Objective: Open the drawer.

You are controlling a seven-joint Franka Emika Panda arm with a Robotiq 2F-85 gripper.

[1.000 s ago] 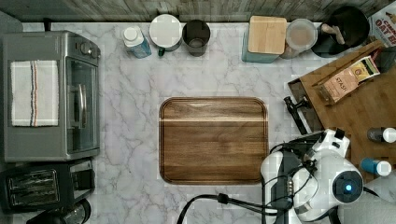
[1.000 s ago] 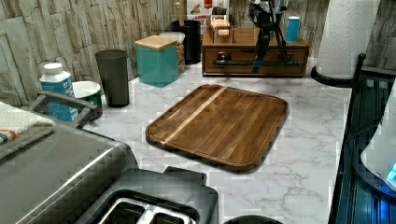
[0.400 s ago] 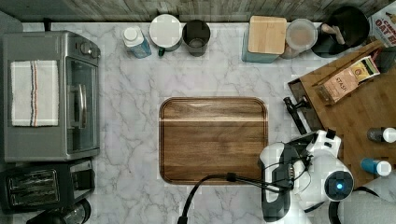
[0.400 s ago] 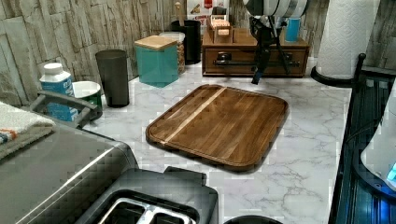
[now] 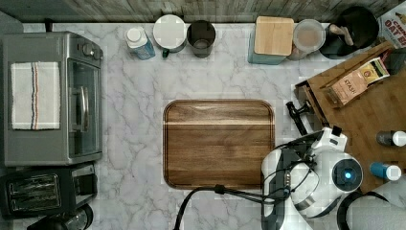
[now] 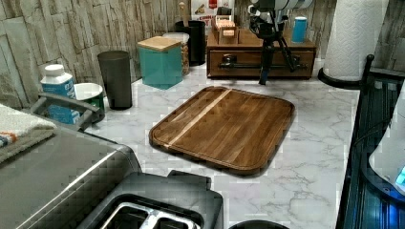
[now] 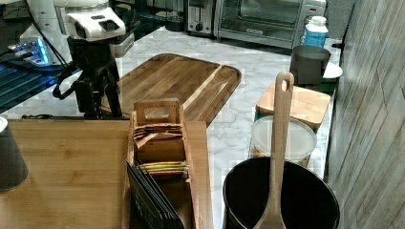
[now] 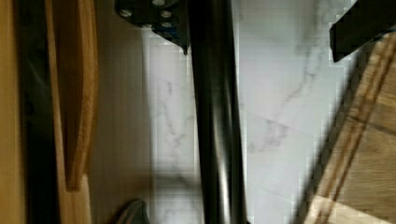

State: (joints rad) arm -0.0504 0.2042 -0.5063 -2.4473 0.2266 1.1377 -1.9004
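A: What carries everything here?

B: A white marble-patterned surface (image 5: 129, 115) with grey veins, evenly lit. Behind it runs a wall (image 6: 57, 28) of grey, weathered wood planks; in the right view the same wall (image 7: 372, 95) rises along the right view's right edge.

A: Any fixed appliances?

B: A grey toaster oven (image 5: 50, 98) with a glass door stands at the top view's left, a striped cloth (image 5: 35, 95) folded on its roof. Just beside it, nearer the top view's bottom edge, sits a black toaster (image 5: 45, 191).

A: And the far end?

B: In the left view, a paper towel roll (image 6: 356, 38) stands upright at the left view's upper right.
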